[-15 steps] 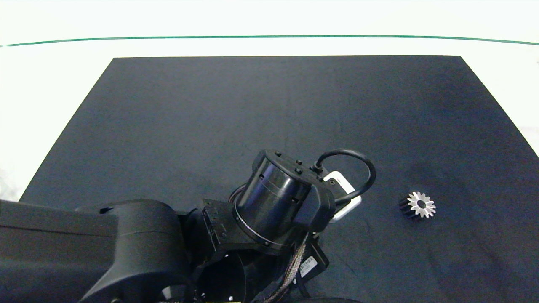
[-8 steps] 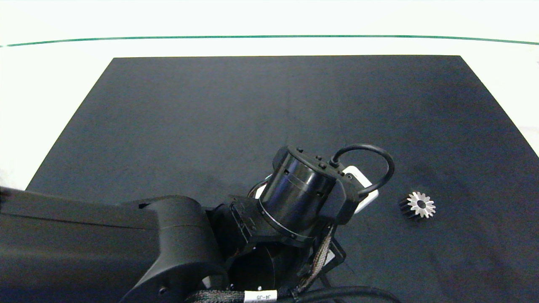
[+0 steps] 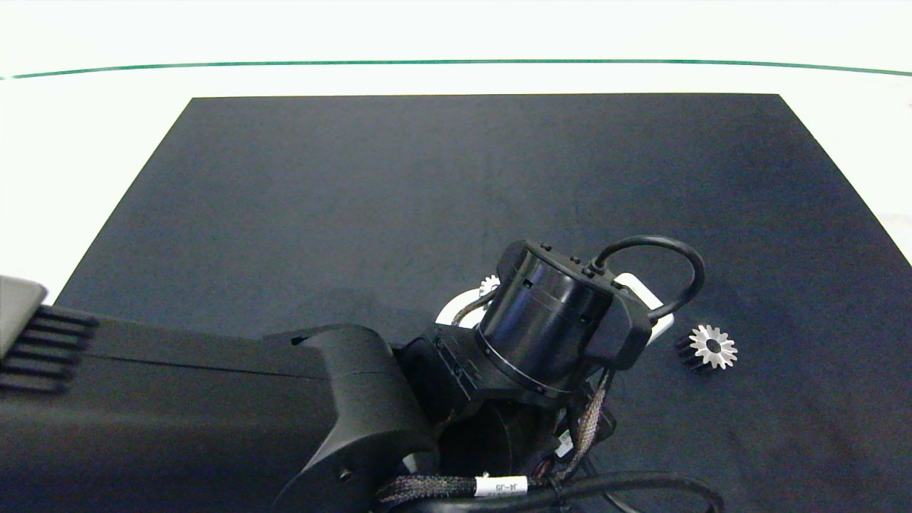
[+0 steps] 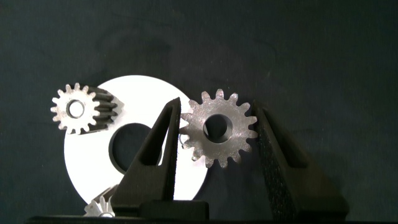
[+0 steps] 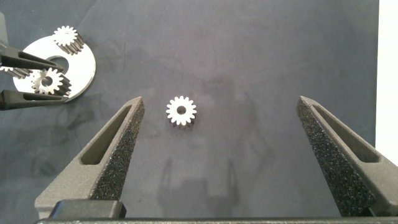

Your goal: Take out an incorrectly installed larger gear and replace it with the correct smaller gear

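The smaller gear (image 4: 217,129) sits between the two fingers of my left pincer (image 4: 217,109), which is closed onto its teeth from both sides. I hold it over the rim of a white disc (image 4: 149,93) with a round middle hole. The disc lies on a dark mat (image 3: 356,178) toward the table's near edge, mostly hidden under my left arm in the head view.

Two other gears are on the disc: a blunt-toothed gear with a pale centre (image 4: 78,108) near one rim, and a star-toothed gear (image 4: 102,205) only partly seen at another.

The larger gear (image 3: 712,347) lies alone on the mat toward the near right corner, well apart from the disc. My right pincer (image 5: 221,99) hangs above it, spread wide and holding nothing.

The mat covers most of the white table (image 3: 71,142). Its far half and both far corners are bare.
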Available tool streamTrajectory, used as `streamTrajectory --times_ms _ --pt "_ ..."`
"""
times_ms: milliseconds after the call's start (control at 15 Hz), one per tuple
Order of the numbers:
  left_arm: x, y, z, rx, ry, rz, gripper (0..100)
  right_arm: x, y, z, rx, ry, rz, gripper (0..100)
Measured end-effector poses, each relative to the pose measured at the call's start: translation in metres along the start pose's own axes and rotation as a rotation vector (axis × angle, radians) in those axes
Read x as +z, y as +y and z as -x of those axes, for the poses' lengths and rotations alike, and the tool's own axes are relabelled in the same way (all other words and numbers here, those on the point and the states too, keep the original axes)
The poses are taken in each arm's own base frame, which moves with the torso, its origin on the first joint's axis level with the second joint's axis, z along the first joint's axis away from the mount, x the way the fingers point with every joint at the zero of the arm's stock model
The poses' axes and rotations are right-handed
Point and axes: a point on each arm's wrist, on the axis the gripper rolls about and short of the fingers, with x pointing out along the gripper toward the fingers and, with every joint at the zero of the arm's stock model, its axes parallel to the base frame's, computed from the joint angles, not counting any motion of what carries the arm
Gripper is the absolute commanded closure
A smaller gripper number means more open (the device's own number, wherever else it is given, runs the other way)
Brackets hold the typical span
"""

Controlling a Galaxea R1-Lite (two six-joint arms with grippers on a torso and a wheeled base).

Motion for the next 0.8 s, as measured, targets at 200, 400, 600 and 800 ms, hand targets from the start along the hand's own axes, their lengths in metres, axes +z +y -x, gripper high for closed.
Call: streamTrajectory --times_ms 200,400,600,800 --pt "-0.0015 0.0001 -0.0035 0.001 0.007 -0.001 81 -0.0034 0.0006 0.0021 0.005 0.022 0.0 0" --pt "-0.0027 0.0003 -0.0056 0.003 0.012 -0.003 81 -0.0038 0.0006 0.0039 0.007 0.02 -0.001 0" --pt "-0.0036 0.0008 -0.0068 0.005 0.013 -0.001 81 -0.0051 0.0008 0.0041 0.007 0.023 -0.002 0" --pt "-0.0037 0.0023 -0.0105 0.016 -0.001 0.009 81 -0.0058 0.001 0.0042 0.008 0.024 -0.002 0"
